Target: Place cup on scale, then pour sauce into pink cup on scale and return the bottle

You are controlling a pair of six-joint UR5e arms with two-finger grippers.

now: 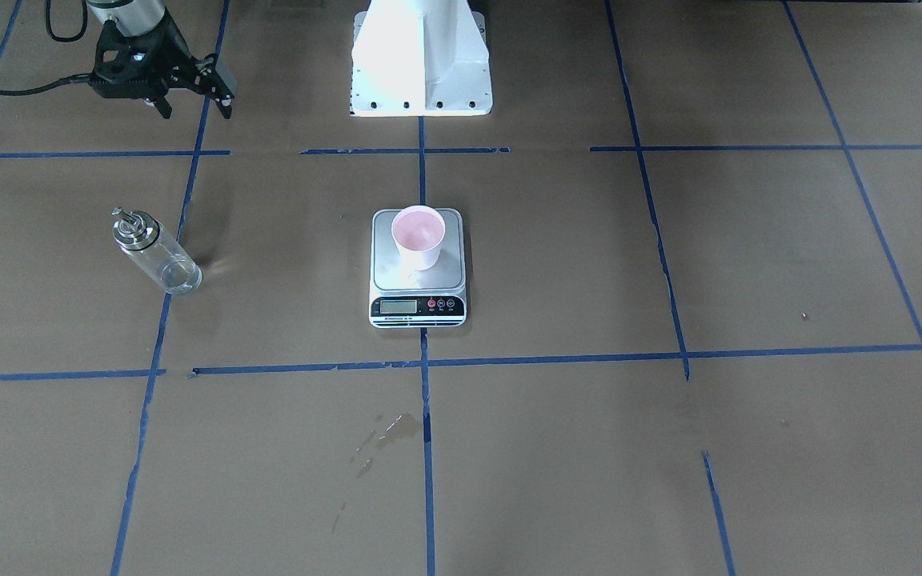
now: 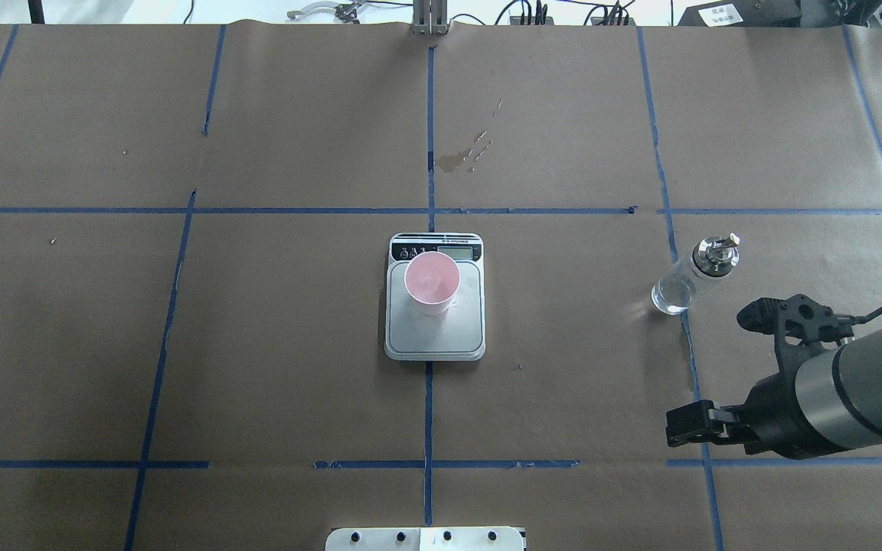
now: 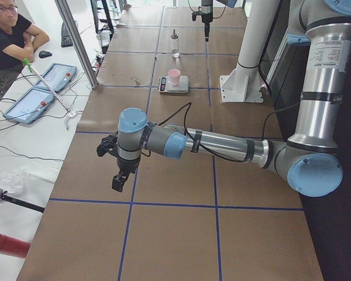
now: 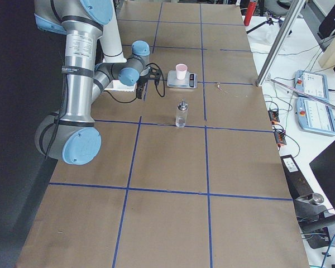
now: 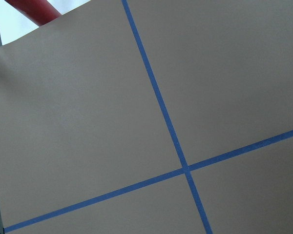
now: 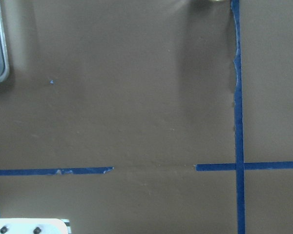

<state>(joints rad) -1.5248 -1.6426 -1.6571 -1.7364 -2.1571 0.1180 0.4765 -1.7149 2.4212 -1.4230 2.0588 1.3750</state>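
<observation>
Here, the tapered cup (image 1: 418, 236), matte white outside and pink inside, stands upright on the brushed-steel platform of the flat, round-cornered white scale (image 1: 418, 308). The cylindrical glass bottle (image 1: 155, 252), capped in shiny metal with a small spout, stands on the brown paper (image 1: 669, 448) well apart from the scale, with colourless sauce (image 1: 177, 276) low inside. The right gripper (image 1: 195, 108) hangs near it, jaws spread wide and empty. Whether the left gripper (image 3: 118, 175) is spread or closed cannot be told.
</observation>
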